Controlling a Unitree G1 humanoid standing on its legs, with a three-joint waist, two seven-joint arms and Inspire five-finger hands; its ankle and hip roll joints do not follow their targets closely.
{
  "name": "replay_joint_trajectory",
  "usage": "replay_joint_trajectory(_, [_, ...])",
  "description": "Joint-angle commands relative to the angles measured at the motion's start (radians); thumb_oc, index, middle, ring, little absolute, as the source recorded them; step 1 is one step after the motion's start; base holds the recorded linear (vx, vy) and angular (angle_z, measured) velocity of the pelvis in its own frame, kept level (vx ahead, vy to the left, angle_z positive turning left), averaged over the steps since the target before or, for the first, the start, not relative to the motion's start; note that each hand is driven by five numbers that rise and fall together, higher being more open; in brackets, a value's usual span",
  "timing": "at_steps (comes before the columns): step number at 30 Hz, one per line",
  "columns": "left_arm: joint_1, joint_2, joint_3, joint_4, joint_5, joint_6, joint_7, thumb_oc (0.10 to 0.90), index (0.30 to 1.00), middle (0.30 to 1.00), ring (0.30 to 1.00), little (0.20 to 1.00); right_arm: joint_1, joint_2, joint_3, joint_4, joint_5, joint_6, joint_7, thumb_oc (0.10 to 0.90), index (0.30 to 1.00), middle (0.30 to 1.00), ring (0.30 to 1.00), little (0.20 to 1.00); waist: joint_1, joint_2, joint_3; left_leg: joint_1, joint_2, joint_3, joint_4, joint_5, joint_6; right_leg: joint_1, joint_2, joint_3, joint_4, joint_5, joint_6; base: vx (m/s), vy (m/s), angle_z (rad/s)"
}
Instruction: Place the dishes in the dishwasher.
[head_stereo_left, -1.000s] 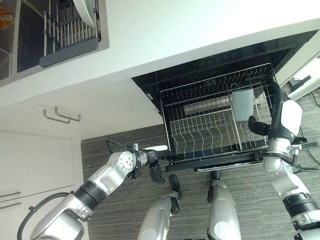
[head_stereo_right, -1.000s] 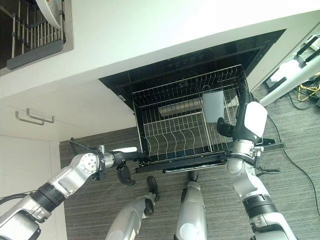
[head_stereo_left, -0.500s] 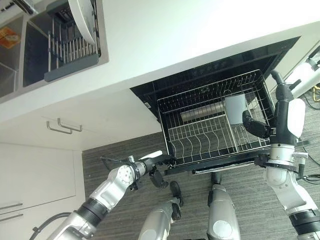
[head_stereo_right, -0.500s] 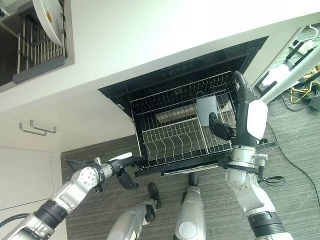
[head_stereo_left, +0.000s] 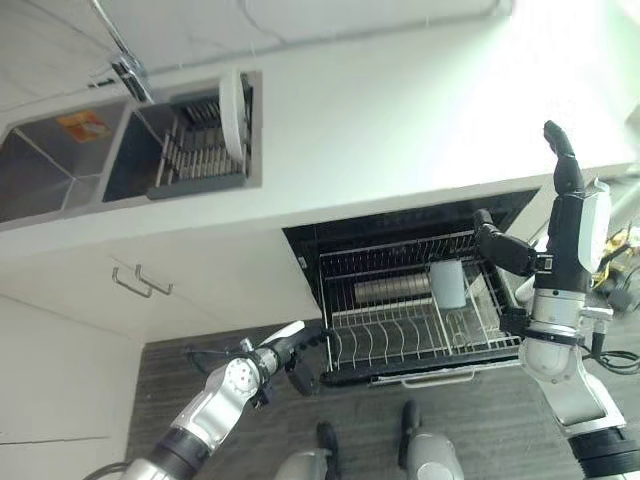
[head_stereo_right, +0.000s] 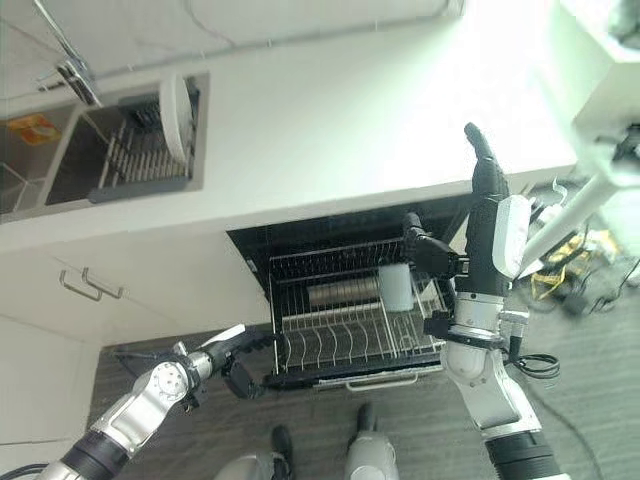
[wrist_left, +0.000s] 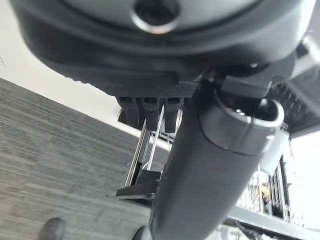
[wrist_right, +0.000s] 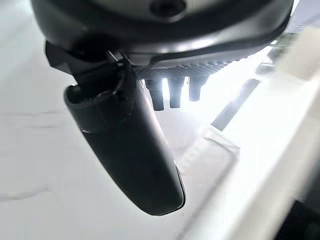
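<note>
Inside pulled-out dishwasher rack one cup (upside down), one plate at sink.

No text, label, number or sign can be read anywhere in these views.

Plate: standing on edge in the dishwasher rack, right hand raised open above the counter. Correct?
Not quite. The plate stands on edge in the drying rack in the sink, not in the dishwasher rack; the left eye view shows it. The dishwasher rack holds a cup, no plate. The right hand is raised open above the counter, as you said.
</note>
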Motion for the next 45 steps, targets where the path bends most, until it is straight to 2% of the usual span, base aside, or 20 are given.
replay_joint_trajectory(1, [-0.057, 0.028, 0.122, -0.054, -0.034, -0.062, 0.166, 0.8, 0.9, 0.9, 0.9, 0.9, -0.025, -0.032, -0.014, -0.046, -0.002, -0.086, -0.01, 0.8, 0.9, 0.9, 0.9, 0.9, 0.005, 0.023, -0.092, -0.018, 0.032, 0.03, 0.101, -0.135, -0.004, 0.084, -0.002, 0.051, 0.092, -0.217, 0.067, 0.01, 0.101, 0.04])
replay_joint_trajectory(6, [-0.022, 0.034, 0.199, -0.057, -0.076, -0.107, 0.276, 0.8, 0.9, 0.9, 0.9, 0.9, -0.001, -0.005, -0.029, -0.065, 0.046, -0.091, 0.011, 0.8, 0.9, 0.9, 0.9, 0.9, 0.026, 0.007, -0.115, -0.001, -0.013, 0.012, 0.101, -0.154, 0.034, 0.108, -0.01, 0.067, 0.092, -0.194, 0.091, 0.02, 0.219, 0.14])
replay_joint_trajectory(8, [0.02, 0.015, 0.266, -0.054, -0.193, -0.148, 0.357, 0.8, 0.9, 0.9, 0.9, 0.9, 0.02, 0.039, -0.031, -0.095, 0.364, -0.117, 0.278, 0.8, 0.9, 0.9, 0.9, 0.9, 0.038, -0.006, -0.12, 0.001, -0.06, 0.0, 0.101, -0.166, 0.064, 0.096, -0.034, 0.092, 0.092, -0.11, 0.121, 0.04, 0.358, 0.31])
replay_joint_trajectory(9, [0.08, -0.035, 0.352, -0.077, -0.376, -0.178, 0.368, 0.8, 0.9, 0.9, 0.9, 0.9, 0.05, 0.108, -0.042, -0.11, 0.543, -0.134, 0.43, 0.8, 0.9, 0.9, 0.9, 0.9, 0.06, -0.011, -0.12, -0.004, -0.078, 0.006, 0.101, -0.173, 0.08, 0.097, -0.026, 0.062, 0.092, -0.087, 0.12, 0.05, 0.295, 0.36])
replay_joint_trajectory(11, [0.122, -0.116, 0.393, -0.054, -0.623, -0.193, 0.28, 0.8, 0.9, 0.9, 0.9, 0.9, 0.074, 0.145, -0.053, -0.127, 0.657, -0.148, 0.527, 0.8, 0.9, 0.9, 0.9, 0.9, 0.049, -0.022, -0.119, -0.013, -0.105, -0.019, 0.101, -0.171, 0.087, 0.085, 0.134, 0.1, 0.092, -0.161, 0.061, 0.06, 0.158, 0.31])
replay_joint_trajectory(14, [0.141, -0.184, 0.394, 0.035, -0.682, -0.15, 0.305, 0.8, 0.9, 0.9, 0.9, 0.9, 0.093, 0.152, -0.074, -0.112, 0.725, -0.189, 0.582, 0.8, 0.9, 0.9, 0.9, 0.9, 0.027, -0.029, -0.117, -0.015, -0.138, -0.046, 0.101, -0.164, 0.086, 0.058, 0.199, 0.149, 0.092, -0.163, 0.04, 0.06, 0.01, 0.59])
replay_joint_trajectory(17, [0.16, -0.2, 0.403, 0.147, -0.652, -0.092, 0.311, 0.8, 0.9, 0.9, 0.9, 0.9, 0.114, 0.138, -0.111, -0.116, 0.763, -0.196, 0.601, 0.8, 0.9, 0.9, 0.9, 0.9, 0.024, -0.032, -0.123, -0.004, -0.136, -0.028, 0.101, -0.158, 0.074, 0.056, 0.191, 0.135, 0.092, -0.194, 0.03, 0.08, -0.087, 0.27])
replay_joint_trajectory(20, [0.186, -0.227, 0.394, 0.285, -0.601, -0.049, 0.276, 0.8, 0.9, 0.9, 0.9, 0.9, 0.118, 0.097, -0.14, -0.137, 0.803, -0.186, 0.621, 0.8, 0.9, 0.9, 0.9, 0.9, 0.022, -0.068, -0.111, 0.043, -0.147, 0.053, 0.101, -0.141, 0.06, 0.055, 0.147, 0.145, 0.092, -0.218, 0.007, 0.1, -0.073, 0.08])
replay_joint_trajectory(21, [0.189, -0.234, 0.389, 0.305, -0.597, -0.061, 0.275, 0.8, 0.9, 0.9, 0.9, 0.9, 0.119, 0.094, -0.141, -0.141, 0.798, -0.189, 0.619, 0.8, 0.9, 0.9, 0.9, 0.9, 0.025, -0.078, -0.106, 0.049, -0.152, 0.06, 0.101, -0.113, 0.054, 0.058, 0.137, 0.146, 0.092, -0.218, 0.003, 0.01, -0.028, 0.08])
replay_joint_trajectory(22, [0.193, -0.261, 0.382, 0.378, -0.57, -0.059, 0.289, 0.8, 0.9, 0.9, 0.9, 0.9, 0.123, 0.078, -0.144, -0.156, 0.766, -0.203, 0.602, 0.8, 0.9, 0.9, 0.9, 0.9, 0.031, -0.096, -0.076, -0.017, -0.139, 0.065, 0.229, -0.051, 0.024, 0.073, 0.123, 0.149, 0.092, -0.218, -0.018, 0.1, 0.089, -0.06])
replay_joint_trajectory(23, [0.203, -0.295, 0.386, 0.528, -0.522, -0.048, 0.287, 0.8, 0.9, 0.9, 0.9, 0.9, 0.084, 0.074, -0.123, -0.159, 0.785, -0.162, 0.586, 0.8, 0.9, 0.9, 0.9, 0.9, 0.041, -0.08, -0.052, -0.077, -0.116, -0.001, 0.257, -0.013, 0.015, 0.084, 0.151, 0.178, 0.092, -0.219, -0.032, 0.11, 0.117, 0.14])
replay_joint_trajectory(26, [0.212, -0.319, 0.388, 0.622, -0.486, -0.022, 0.286, 0.8, 0.9, 0.9, 0.9, 0.9, 0.063, 0.079, -0.113, -0.169, 0.748, -0.143, 0.584, 0.8, 0.9, 0.9, 0.9, 0.9, 0.046, -0.07, -0.049, -0.045, -0.097, -0.02, 0.116, 0.027, 0.009, 0.091, 0.157, 0.201, 0.092, -0.231, -0.026, 0.19, 0.247, -0.06])
replay_joint_trajectory(29, [0.219, -0.356, 0.396, 0.829, -0.46, -0.035, 0.302, 0.8, 0.9, 0.9, 0.9, 0.9, 0.036, 0.068, -0.079, -0.211, 0.704, -0.094, 0.555, 0.8, 0.9, 0.9, 0.9, 0.9, 0.064, -0.027, -0.037, -0.18, -0.032, -0.149, 0.101, 0.073, -0.036, 0.128, 0.174, 0.253, 0.092, -0.268, -0.02, 0.29, 0.503, -0.39])
replay_joint_trajectory(32, [0.204, -0.353, 0.396, 0.963, -0.416, -0.043, 0.272, 0.8, 0.9, 0.9, 0.9, 0.9, 0.023, 0.053, -0.079, -0.218, 0.704, -0.088, 0.502, 0.8, 0.9, 0.9, 0.9, 0.9, 0.052, -0.016, -0.048, -0.19, 0.004, -0.084, 0.101, 0.011, -0.027, 0.147, 0.126, 0.219, 0.092, -0.288, 0.003, 0.2, 0.35, -0.66])
replay_joint_trajectory(35, [0.209, -0.354, 0.404, 0.984, -0.432, -0.02, 0.307, 0.8, 0.9, 0.9, 0.9, 0.9, 0.02, 0.063, -0.08, -0.217, 0.777, -0.081, 0.492, 0.8, 0.9, 0.9, 0.9, 0.9, 0.062, -0.014, -0.067, -0.153, -0.039, -0.118, 0.101, -0.05, 0.002, 0.146, 0.086, 0.211, 0.092, -0.278, 0.033, 0.2, 0.249, -0.36])
replay_joint_trajectory(39, [0.214, -0.334, 0.4, 0.989, -0.433, -0.011, 0.345, 0.8, 0.9, 0.9, 0.9, 0.9, 0.016, 0.093, -0.075, -0.215, 0.75, -0.077, 0.489, 0.8, 0.9, 0.9, 0.9, 0.9, 0.067, -0.003, -0.087, -0.102, -0.082, -0.131, 0.101, -0.097, 0.05, 0.135, 0.067, 0.173, 0.092, -0.249, 0.042, 0.19, 0.186, -0.6])
replay_joint_trajectory(40, [0.231, -0.323, 0.405, 1.003, -0.432, -0.003, 0.34, 0.8, 0.9, 0.9, 0.9, 0.9, 0.015, 0.124, -0.061, -0.225, 0.733, -0.072, 0.507, 0.8, 0.9, 0.9, 0.9, 0.9, 0.071, 0.01, -0.079, -0.066, -0.079, -0.114, 0.101, -0.118, 0.069, 0.124, 0.072, 0.095, 0.092, -0.178, 0.051, 0.18, 0.107, -0.82])
replay_joint_trajectory(41, [0.237, -0.322, 0.404, 1.009, -0.448, 0.012, 0.35, 0.8, 0.9, 0.9, 0.9, 0.9, 0.013, 0.13, -0.053, -0.223, 0.752, -0.063, 0.528, 0.8, 0.9, 0.9, 0.9, 0.9, 0.07, 0.013, -0.066, -0.042, -0.068, -0.083, 0.101, -0.131, 0.068, 0.098, 0.083, 0.047, 0.092, -0.165, 0.05, 0.15, 0.066, -0.89])
replay_joint_trajectory(44, [0.249, -0.335, 0.404, 1.033, -0.46, 0.015, 0.349, 0.8, 0.9, 0.9, 0.9, 0.9, 0.012, 0.122, -0.047, -0.207, 0.77, -0.065, 0.551, 0.8, 0.9, 0.9, 0.9, 0.9, 0.073, -0.012, -0.059, -0.031, -0.08, -0.032, 0.101, -0.138, 0.054, 0.04, 0.082, 0.022, 0.092, -0.189, 0.035, 0.12, -0.157, -0.9])
replay_joint_trajectory(45, [0.262, -0.345, 0.402, 1.04, -0.482, 0.002, 0.365, 0.8, 0.9, 0.9, 0.9, 0.9, 0.002, 0.115, -0.04, -0.197, 0.791, -0.066, 0.573, 0.8, 0.9, 0.9, 0.9, 0.9, 0.084, -0.021, -0.058, -0.022, -0.067, 0.015, 0.101, -0.141, 0.046, 0.03, 0.06, -0.029, 0.092, -0.183, 0.04, 0.19, -0.289, -0.9])
